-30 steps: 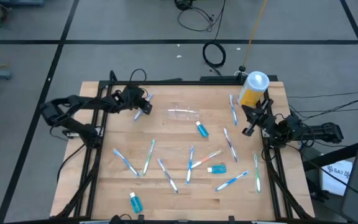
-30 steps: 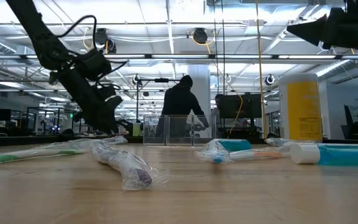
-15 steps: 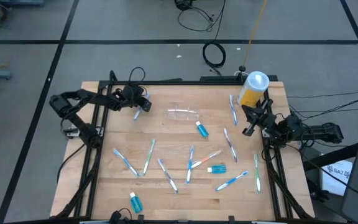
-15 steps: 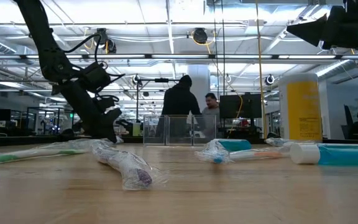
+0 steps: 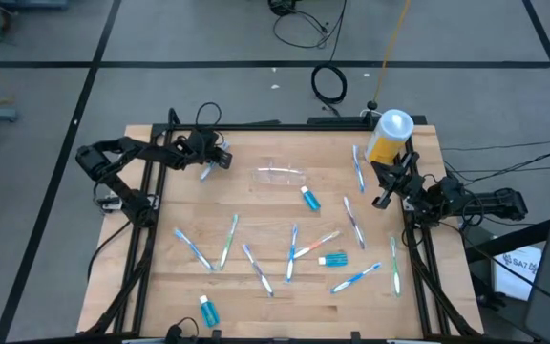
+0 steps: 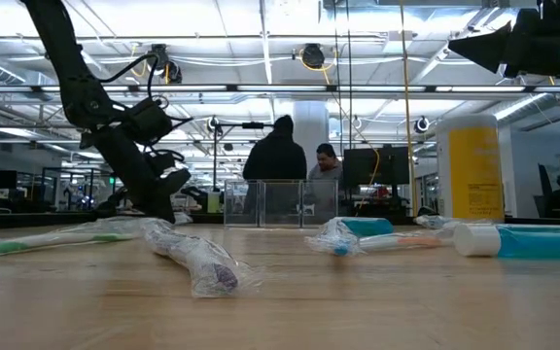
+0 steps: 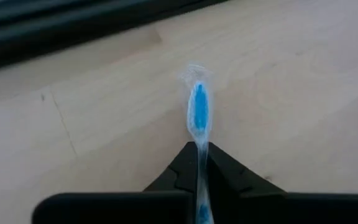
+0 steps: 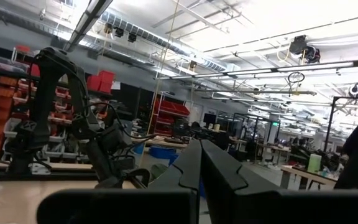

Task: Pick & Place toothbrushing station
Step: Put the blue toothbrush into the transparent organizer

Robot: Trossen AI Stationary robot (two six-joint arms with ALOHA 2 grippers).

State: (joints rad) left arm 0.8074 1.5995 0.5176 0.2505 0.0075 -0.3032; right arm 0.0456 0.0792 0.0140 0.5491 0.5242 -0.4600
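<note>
Near edge: wrapped toothbrushes lie scattered, untouched. Far-left corner of the wooden tabletop: left gripper has just clamped shut on a thin blue-and-clear toothbrush, ready to lift. Right gripper, pressed together and empty, waits at the right edge.

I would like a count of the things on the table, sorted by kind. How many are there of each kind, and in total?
Toothbrushes: 10, as far as the high view shows, one of them in the left pincer
Small bottles of blue liquid: 3
Clear holder with compartments: 1
Yellow bottle: 1
Total: 15
</note>
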